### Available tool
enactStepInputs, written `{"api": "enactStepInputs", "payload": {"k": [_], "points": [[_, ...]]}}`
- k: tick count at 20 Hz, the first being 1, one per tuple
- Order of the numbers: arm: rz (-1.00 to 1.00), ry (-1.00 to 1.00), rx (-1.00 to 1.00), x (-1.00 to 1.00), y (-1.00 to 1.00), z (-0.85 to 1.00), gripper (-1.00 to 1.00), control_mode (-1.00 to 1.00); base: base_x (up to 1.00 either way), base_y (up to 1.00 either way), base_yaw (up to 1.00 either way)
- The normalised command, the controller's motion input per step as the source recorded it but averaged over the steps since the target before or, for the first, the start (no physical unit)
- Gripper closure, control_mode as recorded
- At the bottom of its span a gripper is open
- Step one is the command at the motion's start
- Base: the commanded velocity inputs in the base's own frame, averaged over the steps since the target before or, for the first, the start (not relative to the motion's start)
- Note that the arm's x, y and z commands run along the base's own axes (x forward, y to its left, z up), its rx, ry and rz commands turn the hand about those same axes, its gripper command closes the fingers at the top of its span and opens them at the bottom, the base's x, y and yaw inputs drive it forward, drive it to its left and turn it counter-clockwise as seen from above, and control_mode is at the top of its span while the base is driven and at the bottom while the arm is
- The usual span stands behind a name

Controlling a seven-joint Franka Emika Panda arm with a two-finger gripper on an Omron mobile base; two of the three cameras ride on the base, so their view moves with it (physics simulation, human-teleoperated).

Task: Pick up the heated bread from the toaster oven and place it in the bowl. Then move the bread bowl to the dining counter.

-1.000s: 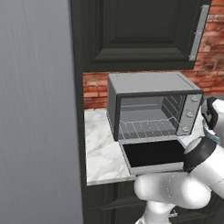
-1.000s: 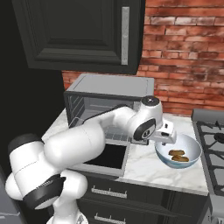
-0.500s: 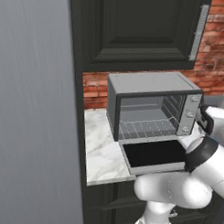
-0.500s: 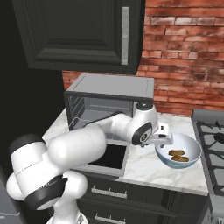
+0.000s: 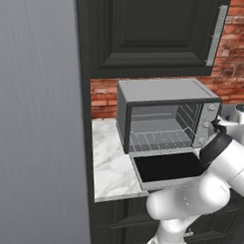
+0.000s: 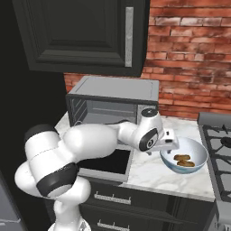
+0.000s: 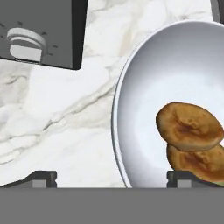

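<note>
Fingers [image 7: 112, 179] spread wide and holding nothing, one tip either side of the bowl's [image 7: 131, 65] near rim. Bread [image 7: 190, 127] sits inside it, just past my right tip: golden-brown, looks like two stacked pieces. Bowl seems rigid, smooth, probably slippery and chippable, so I'd pinch the rim wall. Table [image 7: 65, 109] underneath is marble.

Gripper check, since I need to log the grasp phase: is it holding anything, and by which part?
Nothing is held. The gripper hangs open astride the bowl's near rim; the bread lies loose inside.
</note>
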Motion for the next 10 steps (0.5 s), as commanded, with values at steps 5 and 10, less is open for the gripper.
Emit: {"api": "enactStepInputs", "payload": {"k": [5,10], "points": [[0.04,0.03,-0.02,0.26,-0.26,-0.41,-1.00,-1.00,0.00,0.00,0.00],[0.05,0.01,-0.01,0.33,-0.12,-0.42,1.00,-1.00,0.00,0.00,0.00]]}}
